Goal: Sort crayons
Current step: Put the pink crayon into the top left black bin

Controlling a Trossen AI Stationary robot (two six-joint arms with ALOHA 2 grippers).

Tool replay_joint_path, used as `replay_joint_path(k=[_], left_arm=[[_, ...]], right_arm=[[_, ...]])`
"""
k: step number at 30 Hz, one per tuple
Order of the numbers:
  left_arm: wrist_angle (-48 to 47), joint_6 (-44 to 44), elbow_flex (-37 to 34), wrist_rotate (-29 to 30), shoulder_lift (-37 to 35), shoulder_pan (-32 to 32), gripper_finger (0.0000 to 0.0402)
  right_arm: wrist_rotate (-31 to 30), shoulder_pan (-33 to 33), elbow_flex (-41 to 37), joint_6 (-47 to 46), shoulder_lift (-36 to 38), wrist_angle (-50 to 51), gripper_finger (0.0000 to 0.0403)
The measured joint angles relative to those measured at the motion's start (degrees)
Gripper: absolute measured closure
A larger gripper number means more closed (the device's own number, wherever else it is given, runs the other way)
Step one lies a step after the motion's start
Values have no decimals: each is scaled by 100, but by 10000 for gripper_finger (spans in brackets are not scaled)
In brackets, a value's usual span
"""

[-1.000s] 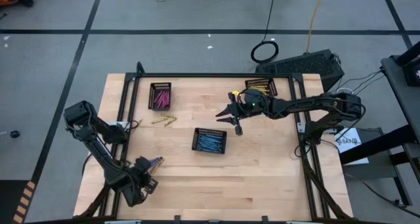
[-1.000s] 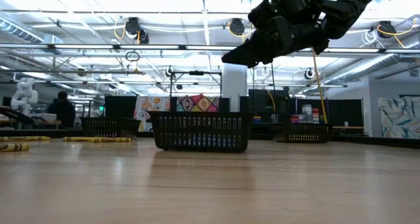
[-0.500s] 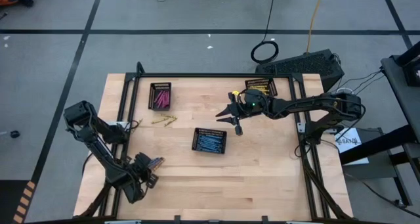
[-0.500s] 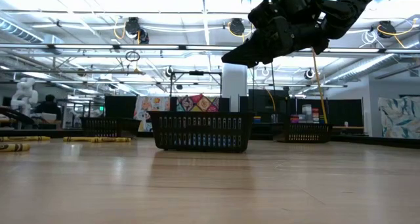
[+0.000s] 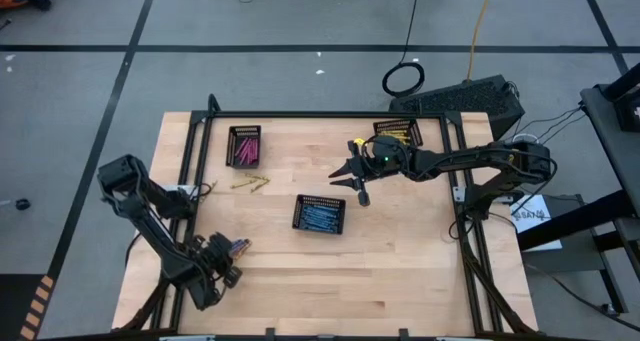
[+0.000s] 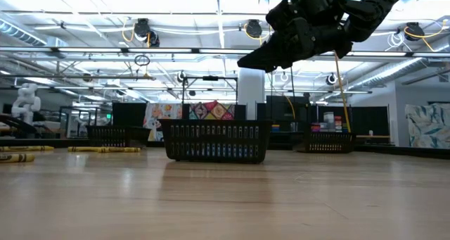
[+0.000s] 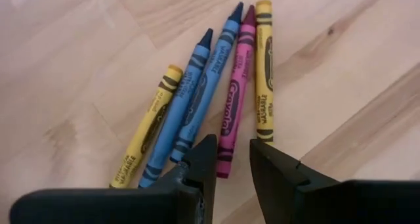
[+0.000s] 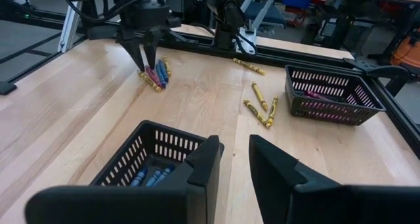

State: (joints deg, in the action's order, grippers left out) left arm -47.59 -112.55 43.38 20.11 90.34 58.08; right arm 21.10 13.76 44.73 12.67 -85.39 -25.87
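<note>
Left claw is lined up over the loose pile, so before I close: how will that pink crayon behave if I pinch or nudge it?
The pink crayon looks like a round, paper-wrapped stick, so probably stiff and light, but apt to roll if nudged. It lies tight between a blue crayon and a yellow crayon, so the left claw would likely shove those neighbours too.

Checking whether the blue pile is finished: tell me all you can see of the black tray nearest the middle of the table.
The black mesh tray is a small rectangular basket with slatted, see-through walls, plastic by its look. It stands upright on the wooden table, near its middle, touching nothing else. Blue crayons lie inside on its floor; no other colour shows in it. The right gripper hangs above the table just beside it, not touching.
</note>
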Motion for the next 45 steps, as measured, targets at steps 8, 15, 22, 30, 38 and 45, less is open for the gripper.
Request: replay_joint_path(k=[8, 15, 22, 30, 38, 45], left_arm=[[112, 221, 26, -181, 239, 2, 313], [146, 247, 20, -252, 234, 7, 391], [-763, 193, 413, -477, 71, 9, 397], [-2089, 103, 1176, 1500, -161, -85, 397], [-3473, -654, 1126, 3341, -159, -1901, 398], [-3726, 971, 1126, 3211, -265, -4308, 398]], right_arm=[[-2, 0, 0, 8, -2, 24, 335], [-2, 17, -2, 45, -2, 294, 335], [-48, 17, -5, 104, 470, 1012, 335], [-467, 17, -7, 303, 1193, 1616, 335], [-457, -12, -7, 45, 603, 746, 335], [-434, -257, -7, 63, 262, 372, 335]])
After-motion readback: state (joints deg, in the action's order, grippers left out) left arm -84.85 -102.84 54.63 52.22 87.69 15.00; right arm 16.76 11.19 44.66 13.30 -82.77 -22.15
